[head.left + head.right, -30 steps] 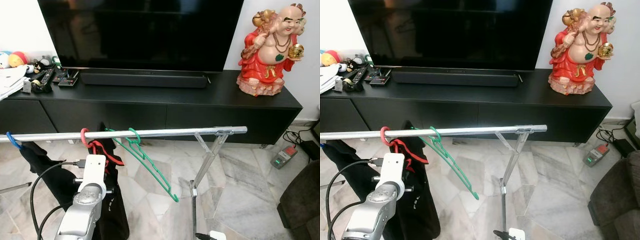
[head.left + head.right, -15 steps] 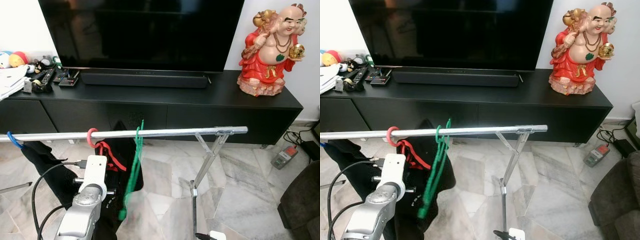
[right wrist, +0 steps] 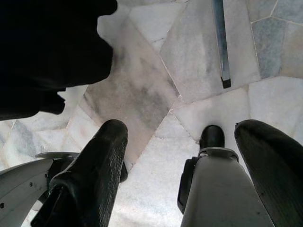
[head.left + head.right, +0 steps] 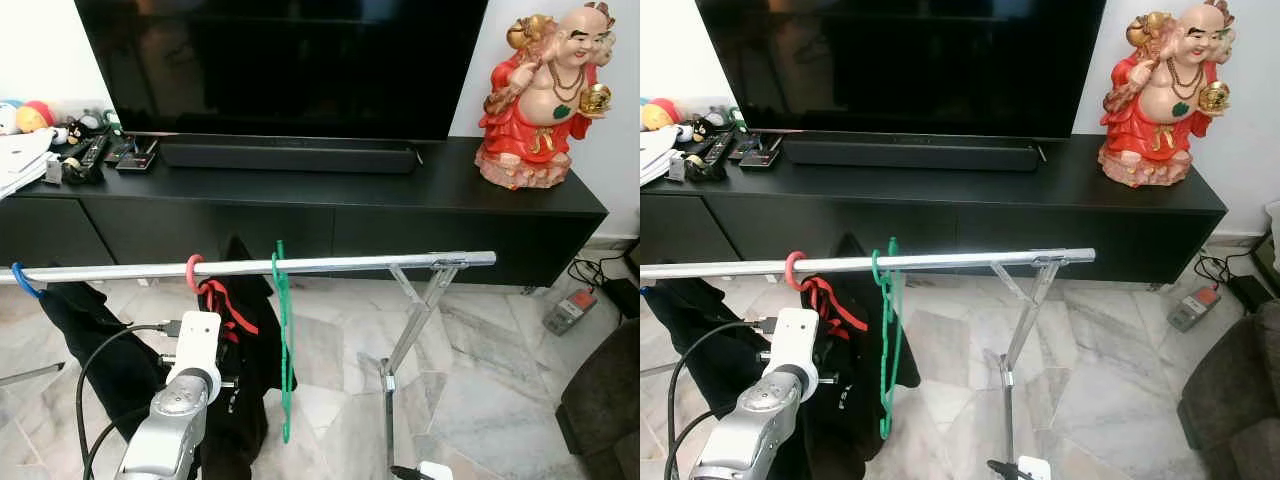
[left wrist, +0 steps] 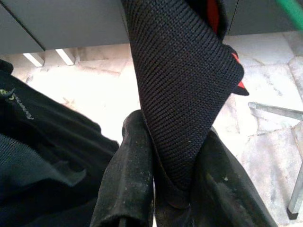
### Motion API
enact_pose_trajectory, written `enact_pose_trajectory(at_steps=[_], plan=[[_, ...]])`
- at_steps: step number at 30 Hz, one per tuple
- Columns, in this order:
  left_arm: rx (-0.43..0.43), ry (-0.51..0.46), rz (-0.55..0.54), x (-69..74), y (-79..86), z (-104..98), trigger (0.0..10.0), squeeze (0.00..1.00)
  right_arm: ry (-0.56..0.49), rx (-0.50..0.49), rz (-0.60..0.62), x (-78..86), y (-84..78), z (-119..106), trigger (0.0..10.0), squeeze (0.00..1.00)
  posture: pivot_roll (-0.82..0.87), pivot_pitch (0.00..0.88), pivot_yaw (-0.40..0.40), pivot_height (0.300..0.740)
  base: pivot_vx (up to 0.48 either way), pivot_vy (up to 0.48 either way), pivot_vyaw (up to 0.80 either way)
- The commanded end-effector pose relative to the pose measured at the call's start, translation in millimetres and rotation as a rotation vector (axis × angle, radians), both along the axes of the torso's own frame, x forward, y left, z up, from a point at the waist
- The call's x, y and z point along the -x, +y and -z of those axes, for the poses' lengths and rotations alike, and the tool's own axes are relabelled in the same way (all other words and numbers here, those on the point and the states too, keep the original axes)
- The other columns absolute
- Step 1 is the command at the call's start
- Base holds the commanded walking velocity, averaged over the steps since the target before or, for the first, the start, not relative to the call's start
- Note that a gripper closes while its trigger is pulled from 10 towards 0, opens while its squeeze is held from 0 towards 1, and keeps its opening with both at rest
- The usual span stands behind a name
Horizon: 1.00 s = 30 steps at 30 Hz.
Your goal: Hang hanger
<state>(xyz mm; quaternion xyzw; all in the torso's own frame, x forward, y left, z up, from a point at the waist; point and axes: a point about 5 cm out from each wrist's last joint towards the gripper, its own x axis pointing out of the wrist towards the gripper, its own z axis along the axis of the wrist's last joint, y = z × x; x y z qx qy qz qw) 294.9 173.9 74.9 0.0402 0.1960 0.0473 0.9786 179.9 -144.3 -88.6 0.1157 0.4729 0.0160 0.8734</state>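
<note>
left arm (image 4: 170,425): silver rounded shell, white block at wrist, round silver joint cap | black cables looping from wrist | left tool (image 5: 165,189): two long black fingers, scuffed, dusty | right tool (image 3: 182,165): two black fingers, textured pads

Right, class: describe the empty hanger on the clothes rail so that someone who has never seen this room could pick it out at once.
Start at the black TV cabinet and find the silver clothes rail running across in front of it. Near the middle of the rail hangs the green hanger, seen almost edge-on. Unlike the red hanger beside it, which carries a black garment, it is bare.
</note>
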Motion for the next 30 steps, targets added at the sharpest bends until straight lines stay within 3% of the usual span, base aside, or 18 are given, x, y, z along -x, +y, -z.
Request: enact_pose_trajectory(at_steps=[1, 8, 9, 10, 22, 30], plan=[[0.019, 0.006, 0.015, -0.7, -2.4, 2, 10.0, 0.00, 0.015, -0.012, 0.008, 2.6, 1.7, 1, 10.0, 0.00, 0.06, 0.105, 0.006, 0.740, 0.000, 0.000, 0.00], [0.023, -0.007, 0.016, -4.3, -1.8, 5, 10.0, 0.00, 0.015, -0.012, 0.008, 2.4, 1.5, 1, 10.0, 0.00, 0.06, 0.105, 0.005, 0.740, 0.000, 0.000, 0.00], [0.016, -0.009, 0.007, -5.7, -1.0, 5, 7.6, 0.00, 0.015, -0.012, 0.008, 2.3, 1.5, 1, 10.0, 0.00, 0.06, 0.105, 0.004, 0.740, 0.000, 0.000, 0.00], [0.011, -0.015, -0.007, -7.3, 0.0, 5, 0.0, 0.00, 0.015, -0.012, 0.008, 2.3, 1.4, 1, 10.0, 0.00, 0.06, 0.105, 0.005, 0.740, 0.000, 0.000, 0.00], [0.011, -0.028, -0.039, -10.6, 3.6, 8, 0.0, 0.00, 0.015, -0.013, 0.007, 2.3, 1.4, 1, 10.0, 0.00, 0.06, 0.106, 0.003, 0.740, 0.000, 0.000, 0.00], [-0.015, -0.155, -0.013, -6.4, 5.9, -7, 0.0, 0.00, 0.016, -0.011, 0.009, 2.7, 1.5, 1, 10.0, 0.00, 0.06, 0.108, 0.008, 0.740, 0.000, 0.000, 0.00]])
